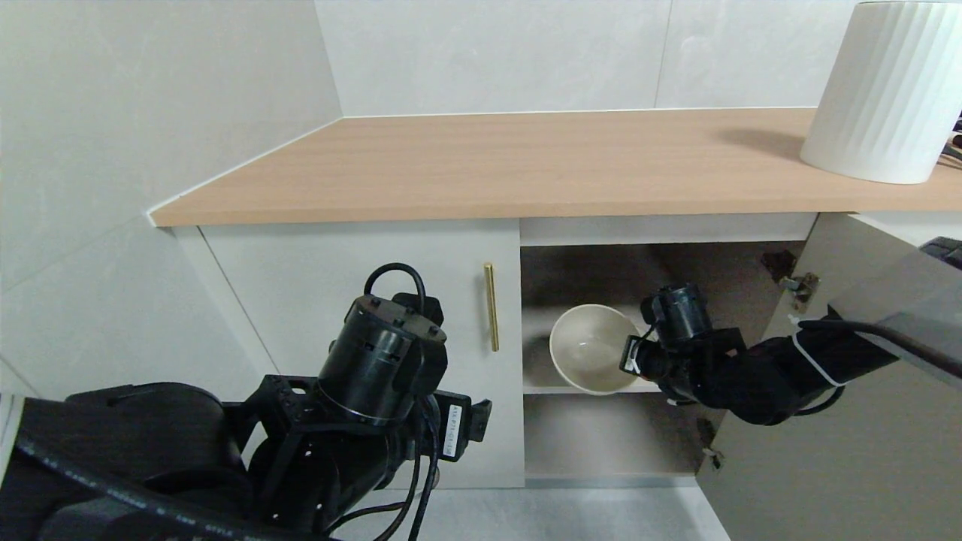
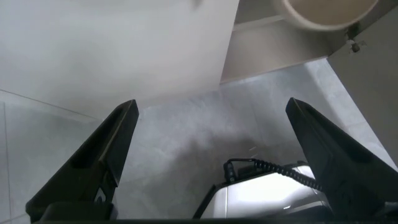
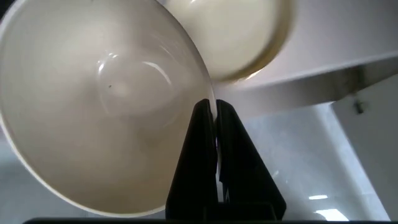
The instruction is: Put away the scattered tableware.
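A cream bowl (image 1: 590,349) hangs tilted on its side in the open cabinet, just above the middle shelf (image 1: 539,385). My right gripper (image 1: 628,365) is shut on its rim from the right. In the right wrist view the fingers (image 3: 202,143) pinch the rim of the bowl (image 3: 106,93), and a second cream rounded dish (image 3: 236,37) lies behind it on the shelf. My left gripper (image 2: 211,109) is open and holds nothing, low in front of the closed left door and pointing at the grey floor. The bowl (image 2: 326,12) shows beyond it.
The left cabinet door (image 1: 338,270) is closed and has a brass handle (image 1: 490,306). The right door (image 1: 842,421) stands swung open. A white ribbed cylinder (image 1: 883,90) stands on the wooden counter (image 1: 488,165) at the right. Below the shelf is a lower compartment (image 1: 601,439).
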You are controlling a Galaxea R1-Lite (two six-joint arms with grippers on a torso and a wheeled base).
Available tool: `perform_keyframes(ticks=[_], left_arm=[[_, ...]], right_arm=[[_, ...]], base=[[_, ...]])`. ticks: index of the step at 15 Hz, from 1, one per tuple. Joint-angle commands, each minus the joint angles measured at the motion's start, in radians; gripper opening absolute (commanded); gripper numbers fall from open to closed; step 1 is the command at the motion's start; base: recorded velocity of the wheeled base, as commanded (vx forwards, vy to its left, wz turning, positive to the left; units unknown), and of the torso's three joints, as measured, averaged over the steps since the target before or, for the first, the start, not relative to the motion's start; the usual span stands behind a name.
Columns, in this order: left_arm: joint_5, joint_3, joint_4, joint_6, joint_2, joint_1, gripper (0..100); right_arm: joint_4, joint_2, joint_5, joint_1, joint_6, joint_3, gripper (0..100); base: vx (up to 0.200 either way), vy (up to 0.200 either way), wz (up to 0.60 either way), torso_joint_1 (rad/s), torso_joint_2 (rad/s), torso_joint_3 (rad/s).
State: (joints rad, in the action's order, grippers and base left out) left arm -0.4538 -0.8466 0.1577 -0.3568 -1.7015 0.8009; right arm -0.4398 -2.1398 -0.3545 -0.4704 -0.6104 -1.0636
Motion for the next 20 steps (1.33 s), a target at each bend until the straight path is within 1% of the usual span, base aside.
perform_keyframes(ticks=[1,6,7,9,15,20], left_arm=[[0.0,0.0,0.0,-0.001,0.0,0.0,100],[0.0,0.001,0.0,-0.001,-0.001,0.0,100],[0.0,0.001,0.0,-0.001,-0.001,0.0,100],[0.0,0.001,0.0,-0.001,-0.001,0.0,100],[0.0,0.001,0.0,-0.001,-0.001,0.0,100],[0.0,0.001,0.0,-0.001,-0.001,0.0,100]], right_arm=[[-0.014,-0.022,-0.006,0.024,-0.003,-0.002,0],[-0.023,-0.061,-0.023,0.099,-0.008,-0.065,0],[-0.023,-0.077,-0.04,0.108,-0.012,-0.081,0],[-0.023,-0.101,-0.041,0.124,-0.012,-0.105,0],[-0.022,-0.15,-0.044,0.145,-0.012,-0.145,0],[-0.023,-0.167,-0.044,0.145,-0.012,-0.156,0]], base=[[0.0,0.0,0.0,0.0,0.0,0.0],[0.0,0.0,0.0,0.0,0.0,0.0],[0.0,0.0,0.0,0.0,0.0,0.0],[0.0,0.0,0.0,0.0,0.0,0.0],[0.0,0.0,0.0,0.0,0.0,0.0],[0.0,0.0,0.0,0.0,0.0,0.0]])
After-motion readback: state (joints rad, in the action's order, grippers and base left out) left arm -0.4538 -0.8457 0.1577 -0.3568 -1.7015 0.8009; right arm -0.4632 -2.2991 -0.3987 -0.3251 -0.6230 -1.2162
